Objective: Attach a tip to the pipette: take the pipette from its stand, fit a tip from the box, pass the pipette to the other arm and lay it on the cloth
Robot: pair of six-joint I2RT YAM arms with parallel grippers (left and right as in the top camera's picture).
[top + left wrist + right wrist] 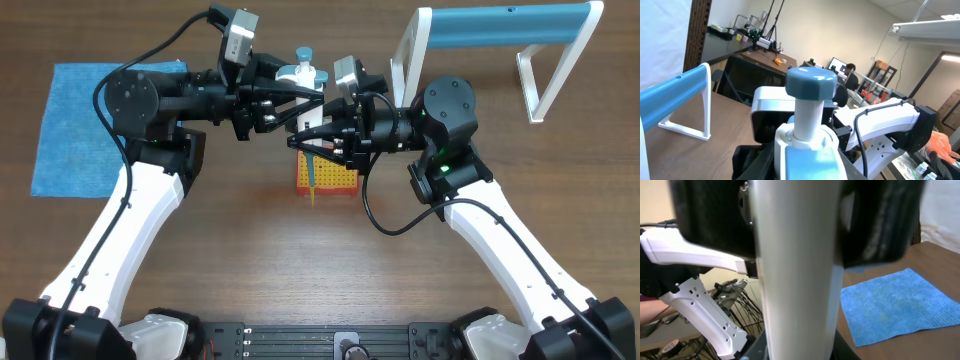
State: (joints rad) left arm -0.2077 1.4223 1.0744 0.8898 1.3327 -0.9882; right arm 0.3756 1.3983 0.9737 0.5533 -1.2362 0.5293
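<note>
The white pipette with a blue plunger cap is held upright above the orange tip box. A thin tip hangs from its lower end over the box. My right gripper is shut on the pipette's white body, with its dark fingers on either side. My left gripper comes in from the left and closes on the upper body just under the cap, which rises between its fingers. The blue cloth lies flat at the far left.
The white-and-blue pipette stand is at the back right, and its blue bar also shows behind the pipette. Bare wooden table stretches in front of the tip box. The cloth has nothing on it.
</note>
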